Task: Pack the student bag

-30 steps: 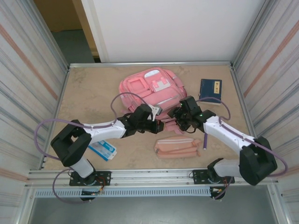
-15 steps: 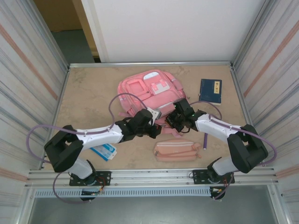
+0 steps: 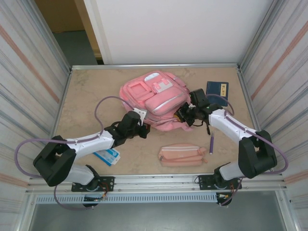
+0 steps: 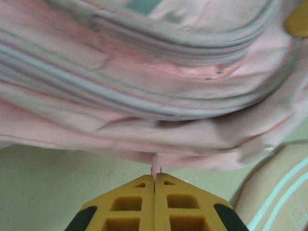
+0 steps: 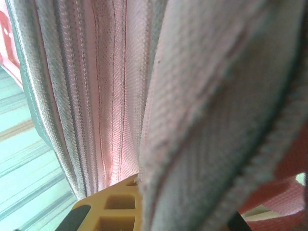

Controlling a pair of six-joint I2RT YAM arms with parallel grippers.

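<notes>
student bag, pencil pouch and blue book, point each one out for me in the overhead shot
student bag (image 3: pixel 156 102), top external view, on its middle front pocket
pencil pouch (image 3: pixel 182 154), top external view, middle of its upper face
blue book (image 3: pixel 217 89), top external view, centre of its cover

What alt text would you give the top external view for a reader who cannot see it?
A pink student bag lies on a tan table, with the left tool and right tool at its near edge, one from each side. Nearer the arms lies a pink pencil pouch; a dark blue book sits to the bag's right.
</notes>
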